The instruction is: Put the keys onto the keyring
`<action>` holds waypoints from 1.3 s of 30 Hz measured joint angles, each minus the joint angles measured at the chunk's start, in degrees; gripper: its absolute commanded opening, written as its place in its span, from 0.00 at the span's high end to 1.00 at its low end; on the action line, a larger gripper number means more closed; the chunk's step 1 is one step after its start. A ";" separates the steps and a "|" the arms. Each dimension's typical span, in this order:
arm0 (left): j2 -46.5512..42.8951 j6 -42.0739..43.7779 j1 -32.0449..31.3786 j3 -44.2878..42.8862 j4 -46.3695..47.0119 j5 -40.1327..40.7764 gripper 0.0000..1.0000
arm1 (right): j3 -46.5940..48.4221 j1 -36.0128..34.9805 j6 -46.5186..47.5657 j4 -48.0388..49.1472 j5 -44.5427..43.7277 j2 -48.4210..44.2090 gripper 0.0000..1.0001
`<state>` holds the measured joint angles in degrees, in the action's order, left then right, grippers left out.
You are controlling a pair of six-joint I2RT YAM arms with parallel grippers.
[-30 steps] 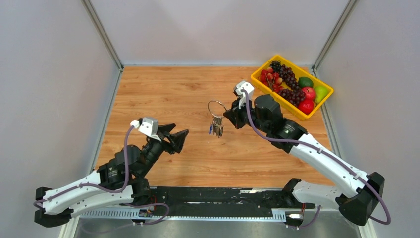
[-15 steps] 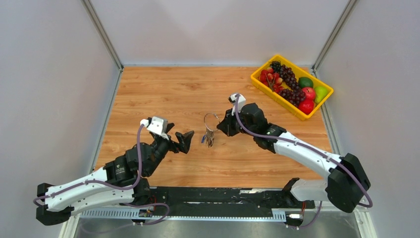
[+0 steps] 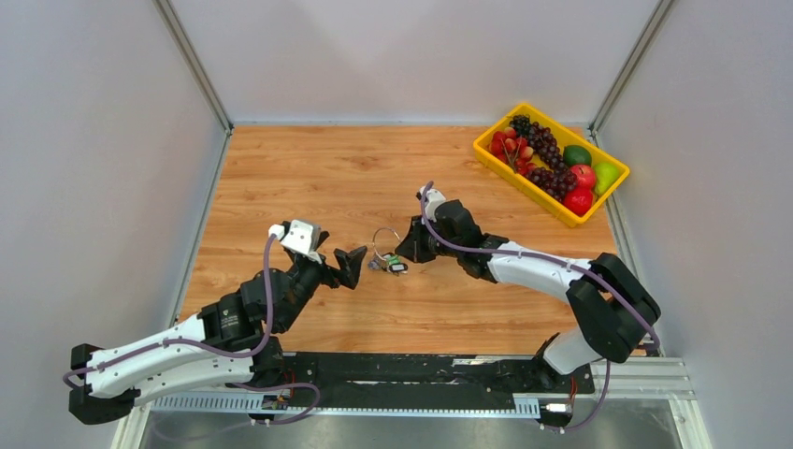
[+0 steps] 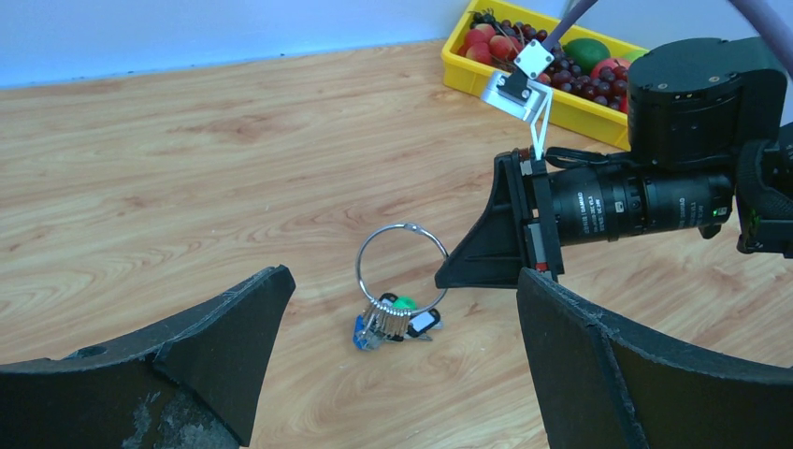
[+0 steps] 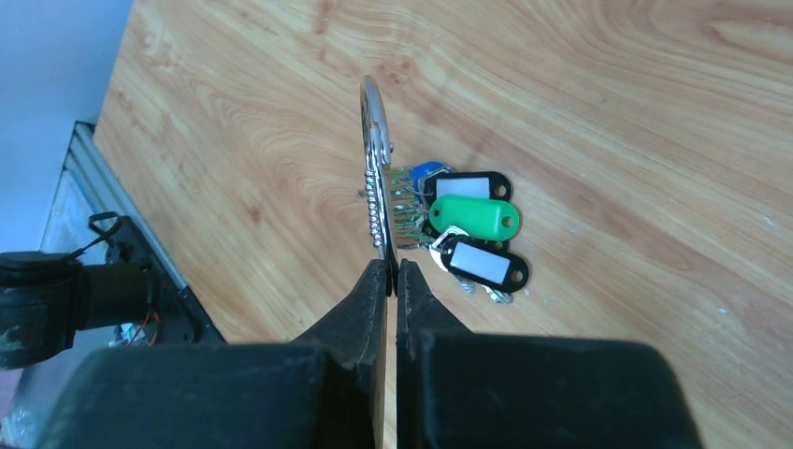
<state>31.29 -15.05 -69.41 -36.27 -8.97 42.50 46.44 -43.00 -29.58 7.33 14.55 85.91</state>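
Note:
The silver keyring (image 4: 402,269) stands upright with its lower edge near the wooden table. My right gripper (image 5: 393,271) is shut on its rim, edge-on in the right wrist view (image 5: 374,150). The keys (image 4: 393,321) hang on the ring's bottom, and their blue, green and black tags (image 5: 472,217) lie on the wood. In the top view the ring (image 3: 382,245) and keys (image 3: 388,267) sit between both grippers. My left gripper (image 3: 348,260) is open and empty, just left of the keys; its fingers (image 4: 215,341) flank them in the left wrist view.
A yellow tray (image 3: 552,161) of grapes, apples and other fruit stands at the back right of the wooden table, also seen in the left wrist view (image 4: 561,94). Grey walls close the table's left, back and right sides.
My right gripper has carried the keyring down and to the left until the keys rest on the table. My left gripper has barely moved.

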 measured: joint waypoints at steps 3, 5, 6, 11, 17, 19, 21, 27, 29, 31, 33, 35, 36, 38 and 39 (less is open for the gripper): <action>0.31 0.50 0.00 0.00 0.28 0.00 0.00 | -1.53 0.90 -0.94 0.81 -2.16 0.37 1.00; 0.52 0.83 0.00 0.00 0.35 0.00 0.00 | -2.78 2.16 -1.64 1.07 -3.37 0.37 1.00; 0.70 1.03 0.00 0.00 0.55 0.00 0.00 | -3.67 3.28 -2.08 1.16 -4.09 0.37 1.00; 1.46 1.53 0.00 0.00 1.51 -0.20 0.00 | -7.17 8.48 -3.63 1.20 -6.16 0.37 1.00; 2.03 1.95 0.00 0.00 1.97 -0.44 0.00 | -10.36 11.47 -4.70 2.12 -7.02 -0.98 1.00; 2.03 2.03 0.00 0.00 2.08 -0.44 0.00 | -11.69 11.87 -4.85 2.51 -6.95 -2.05 1.00; 2.03 2.16 0.00 0.00 2.14 -0.46 0.00 | -12.85 12.22 -4.85 2.84 -6.25 -2.71 1.00; 1.97 2.47 0.00 0.00 2.16 -0.48 0.00 | -17.75 12.37 -4.76 2.82 -1.55 -6.27 1.00; 1.90 2.51 0.00 0.00 2.23 -0.50 0.00 | -18.56 12.26 -4.33 1.97 0.57 -7.63 1.00; 1.90 2.58 0.00 0.00 2.43 -0.61 0.00 | -18.64 11.87 -3.65 1.11 2.69 -8.37 1.00; 1.95 2.69 0.00 0.00 2.60 -0.66 0.00 | -18.64 11.56 -3.30 0.50 3.63 -8.52 1.00; 2.16 2.86 0.00 0.00 2.89 -0.90 0.00 | -18.47 11.37 -3.28 -0.04 3.52 -8.33 1.00; 2.29 2.95 0.00 0.00 2.99 -1.05 0.00 | -18.05 11.37 -3.30 -0.28 3.28 -8.00 1.00; 2.64 3.04 0.00 0.00 3.23 -1.53 0.00 | -16.57 11.37 -3.32 -0.35 2.36 -6.51 1.00; 2.75 3.02 0.00 0.00 3.26 -1.64 0.00 | -15.47 11.37 -3.32 -0.26 1.92 -5.40 1.00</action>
<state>34.04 -12.03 -69.41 -36.27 -5.72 40.86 30.96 -31.64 -32.91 7.07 16.47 80.51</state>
